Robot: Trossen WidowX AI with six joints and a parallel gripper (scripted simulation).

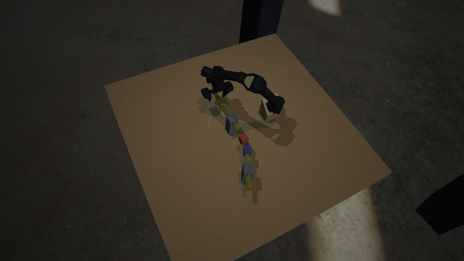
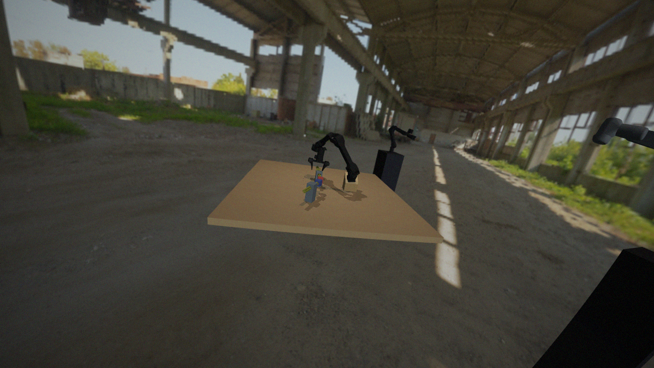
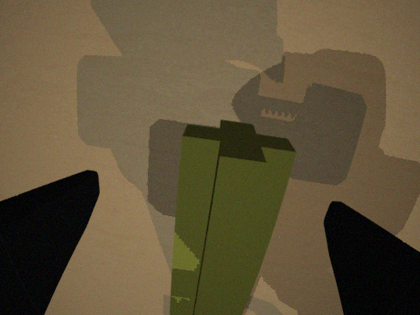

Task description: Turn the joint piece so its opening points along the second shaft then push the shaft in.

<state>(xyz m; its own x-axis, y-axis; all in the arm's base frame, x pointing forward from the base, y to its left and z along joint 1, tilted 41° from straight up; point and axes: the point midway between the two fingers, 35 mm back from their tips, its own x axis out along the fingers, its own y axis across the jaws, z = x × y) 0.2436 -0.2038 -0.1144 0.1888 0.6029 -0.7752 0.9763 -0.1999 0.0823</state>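
The second shaft, yellow-green and grooved, runs through its grey block. Its near end stops short of the red joint piece, with a small gap. The red piece is hinged to a blue part on the first shaft, which passes through the other grey block. The red piece seems turned toward the second shaft; its opening is not visible. My gripper is open above the second shaft's far end, which shows between the spread fingers in the wrist view.
A collar sticks out from the second shaft between my gripper and its block. A tan wedge-like stand is by my arm's base. The square wooden table has dark pedestals beyond its edges.
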